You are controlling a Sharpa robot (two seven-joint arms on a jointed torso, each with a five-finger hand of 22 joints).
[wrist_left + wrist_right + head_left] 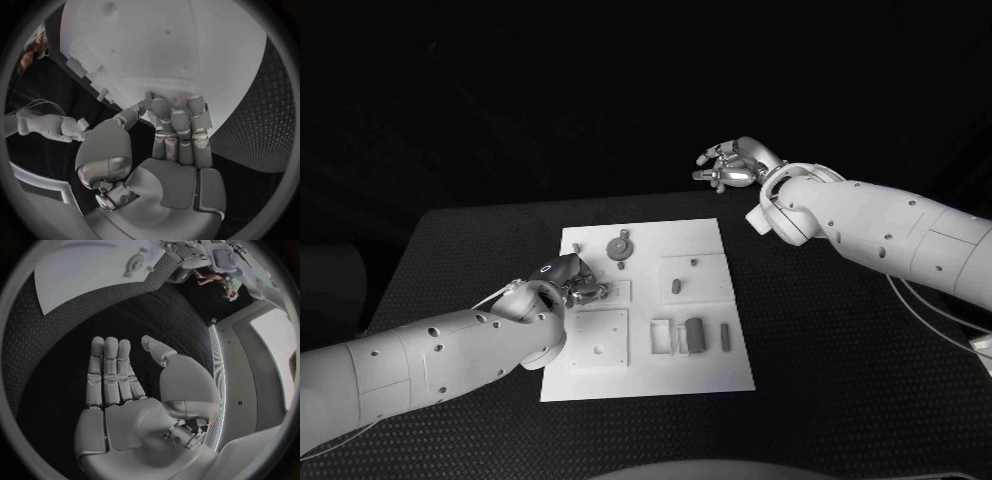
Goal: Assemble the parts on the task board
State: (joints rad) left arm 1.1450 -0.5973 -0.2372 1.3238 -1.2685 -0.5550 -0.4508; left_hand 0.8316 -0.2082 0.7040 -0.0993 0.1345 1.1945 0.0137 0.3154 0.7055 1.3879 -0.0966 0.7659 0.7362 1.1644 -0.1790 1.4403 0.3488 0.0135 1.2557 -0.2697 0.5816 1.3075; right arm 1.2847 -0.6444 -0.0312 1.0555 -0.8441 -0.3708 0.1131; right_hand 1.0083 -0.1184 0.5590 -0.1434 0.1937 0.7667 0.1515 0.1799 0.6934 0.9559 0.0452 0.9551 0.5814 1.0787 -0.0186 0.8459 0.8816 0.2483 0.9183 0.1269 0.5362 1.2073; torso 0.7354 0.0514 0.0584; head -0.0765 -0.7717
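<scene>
The white task board (653,370) lies in the middle of the black table. On it are a round grey part with tabs (619,245), a small part (675,285), a square plate (599,337) and upright rectangular parts (689,335). My left hand (567,282) is low over the board's left edge. Its fingers (178,130) curl down onto the board (187,60), with the thumb (106,145) drawn in beside them; what lies under the tips is hidden. My right hand (730,165) is raised beyond the table's far edge. Its fingers (109,370) are partly bent and the palm is bare.
The dimpled black table (848,350) stretches to the right of the board and also shows on its left (459,260). My right forearm (877,225) crosses above the table's far right corner. From the right wrist, the board (81,275) and the round part (134,262) lie far off.
</scene>
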